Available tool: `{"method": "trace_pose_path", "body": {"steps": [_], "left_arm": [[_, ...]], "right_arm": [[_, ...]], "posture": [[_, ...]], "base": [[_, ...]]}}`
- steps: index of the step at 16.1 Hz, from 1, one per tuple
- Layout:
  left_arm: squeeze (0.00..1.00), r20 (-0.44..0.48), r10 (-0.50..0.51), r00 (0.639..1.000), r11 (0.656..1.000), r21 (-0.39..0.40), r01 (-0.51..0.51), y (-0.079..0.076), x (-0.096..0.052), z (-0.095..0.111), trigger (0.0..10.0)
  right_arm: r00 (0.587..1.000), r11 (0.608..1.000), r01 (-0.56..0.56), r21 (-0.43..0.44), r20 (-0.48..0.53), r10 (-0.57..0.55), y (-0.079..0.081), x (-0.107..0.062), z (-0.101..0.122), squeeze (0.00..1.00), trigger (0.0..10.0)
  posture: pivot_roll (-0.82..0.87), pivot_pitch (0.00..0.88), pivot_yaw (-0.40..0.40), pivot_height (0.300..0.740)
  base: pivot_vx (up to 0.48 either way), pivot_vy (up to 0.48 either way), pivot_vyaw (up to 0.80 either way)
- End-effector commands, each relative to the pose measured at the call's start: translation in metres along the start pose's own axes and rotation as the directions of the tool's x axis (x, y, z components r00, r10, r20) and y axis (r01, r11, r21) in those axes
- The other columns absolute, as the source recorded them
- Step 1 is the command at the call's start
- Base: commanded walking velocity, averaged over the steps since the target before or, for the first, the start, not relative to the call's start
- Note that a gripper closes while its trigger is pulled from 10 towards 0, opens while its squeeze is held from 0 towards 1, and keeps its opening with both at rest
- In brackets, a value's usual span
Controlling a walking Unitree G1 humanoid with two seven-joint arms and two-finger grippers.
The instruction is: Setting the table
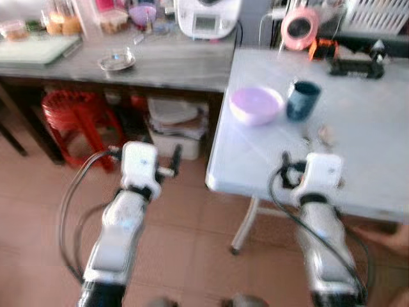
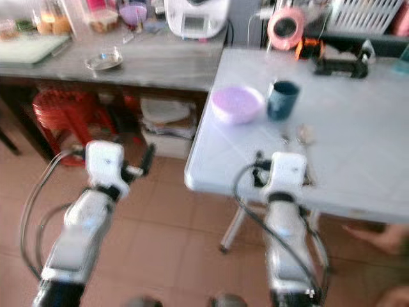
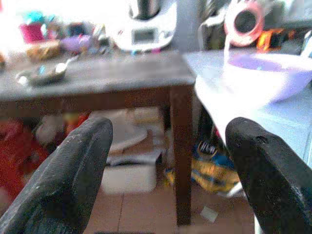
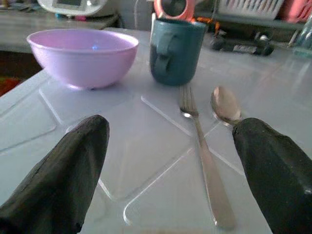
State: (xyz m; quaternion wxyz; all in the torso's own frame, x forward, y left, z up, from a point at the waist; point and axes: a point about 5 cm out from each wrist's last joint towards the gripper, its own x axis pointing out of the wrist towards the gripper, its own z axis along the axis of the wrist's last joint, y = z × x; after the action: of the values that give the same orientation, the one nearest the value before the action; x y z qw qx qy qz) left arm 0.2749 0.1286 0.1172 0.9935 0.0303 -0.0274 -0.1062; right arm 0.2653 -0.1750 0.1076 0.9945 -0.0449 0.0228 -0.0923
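A lilac bowl (image 1: 256,105) and a dark teal mug (image 1: 302,100) stand side by side on the white folding table (image 1: 358,153). A fork (image 4: 197,131) and a spoon (image 4: 225,106) lie just in front of the mug. My right gripper (image 4: 170,124) hovers low over the table's near edge, open, pointing at the cutlery with nothing between its fingers. My left gripper (image 3: 168,129) hangs open over the floor to the left of that table, level with its edge, facing the dark wooden table, with the bowl off to the right.
A dark wooden table (image 1: 172,64) at the left carries a glass dish (image 1: 117,61), a white appliance (image 1: 208,18) and jars. Red stools (image 1: 73,115) and boxes sit beneath it. A pink round object (image 1: 300,28) and black tool (image 1: 354,66) lie far back. Part of a person (image 1: 390,236) shows lower right.
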Motion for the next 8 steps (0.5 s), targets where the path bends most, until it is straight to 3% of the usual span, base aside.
{"method": "trace_pose_path", "body": {"steps": [1,3,8], "left_arm": [[0.0,0.031,0.029,0.999,1.0,0.009,-0.029,0.006,0.002,0.005,10.0],[0.0,0.045,-0.011,0.999,0.999,-0.035,0.012,0.005,0.002,0.007,10.0],[0.0,0.063,-0.034,0.997,0.997,-0.062,0.038,0.0,0.001,0.008,10.0]], "right_arm": [[1.0,1.0,-0.009,0.002,0.019,0.009,0.0,0.001,0.005,0.0,10.0],[1.0,1.0,-0.012,-0.006,0.025,0.012,0.0,0.001,0.005,0.0,10.0],[0.977,0.984,-0.076,-0.164,0.185,0.106,0.011,0.002,0.031,0.0,10.0]], "posture": [[-0.04,0.003,0.045,0.74],[-0.04,0.001,0.045,0.74],[-0.04,0.0,0.045,0.74]], "base": [[0.0,0.0,0.0],[0.0,0.0,0.0],[0.433,0.0,0.0]]}}
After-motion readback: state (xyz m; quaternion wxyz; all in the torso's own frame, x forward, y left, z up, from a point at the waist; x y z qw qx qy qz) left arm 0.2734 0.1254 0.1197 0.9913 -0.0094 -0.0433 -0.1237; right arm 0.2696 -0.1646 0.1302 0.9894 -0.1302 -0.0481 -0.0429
